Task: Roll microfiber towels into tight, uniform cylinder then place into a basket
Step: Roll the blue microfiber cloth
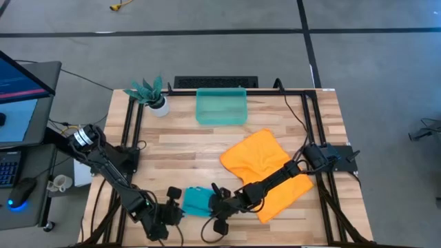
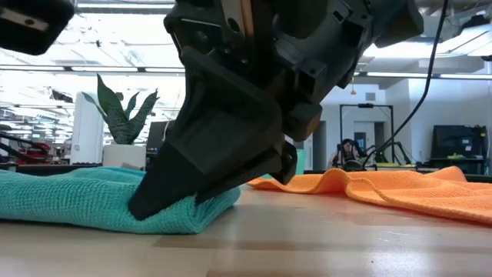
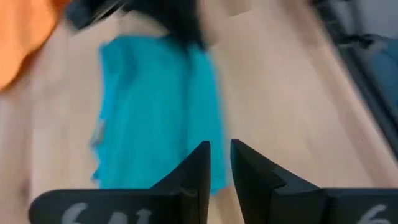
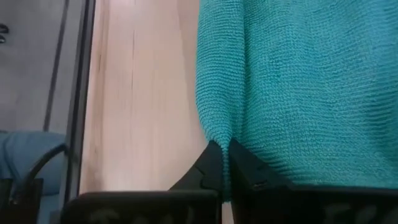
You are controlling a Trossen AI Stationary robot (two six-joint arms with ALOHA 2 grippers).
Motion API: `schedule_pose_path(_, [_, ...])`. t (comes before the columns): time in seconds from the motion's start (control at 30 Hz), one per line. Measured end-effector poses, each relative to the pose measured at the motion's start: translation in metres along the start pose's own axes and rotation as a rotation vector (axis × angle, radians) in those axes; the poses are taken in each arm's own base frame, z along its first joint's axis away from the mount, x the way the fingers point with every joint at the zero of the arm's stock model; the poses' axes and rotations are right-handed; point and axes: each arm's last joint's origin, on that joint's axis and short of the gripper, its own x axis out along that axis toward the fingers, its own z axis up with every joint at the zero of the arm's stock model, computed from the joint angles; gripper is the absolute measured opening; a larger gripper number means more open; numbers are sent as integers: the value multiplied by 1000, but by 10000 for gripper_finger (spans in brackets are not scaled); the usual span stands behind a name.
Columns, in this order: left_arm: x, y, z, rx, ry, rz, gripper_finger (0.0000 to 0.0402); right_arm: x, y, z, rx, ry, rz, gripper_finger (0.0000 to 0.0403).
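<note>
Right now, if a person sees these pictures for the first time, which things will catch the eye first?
The bright orange towel lies spread on the right half of the table, with the right arm stretched across it. At the front edge, the right pincer is shut on a fold of the smaller teal towel, with the left pincer just beside the cloth. The teal basket waits at the far edge.

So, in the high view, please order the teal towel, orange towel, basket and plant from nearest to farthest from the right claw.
1. Teal towel: pinched in the right claw, front edge.
2. Orange towel: under that arm, toward the right.
3. Basket: back edge, centre.
4. Plant: back left corner.
</note>
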Motion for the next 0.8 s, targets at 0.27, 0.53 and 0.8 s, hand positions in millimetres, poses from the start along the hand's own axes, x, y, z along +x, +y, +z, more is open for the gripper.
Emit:
schedule_pose_path(0.27, [13,-7,-5,40,18,-6,56,0,-1,2,11,6,14,11])
schedule_pose_path(0.53, [28,-7,-10,3,61,10,111,0,-1,2,11,-2,15,21])
schedule_pose_path(0.8, [34,-1,-10,-9,68,48,176,0,-1,3,-5,-4,15,18])
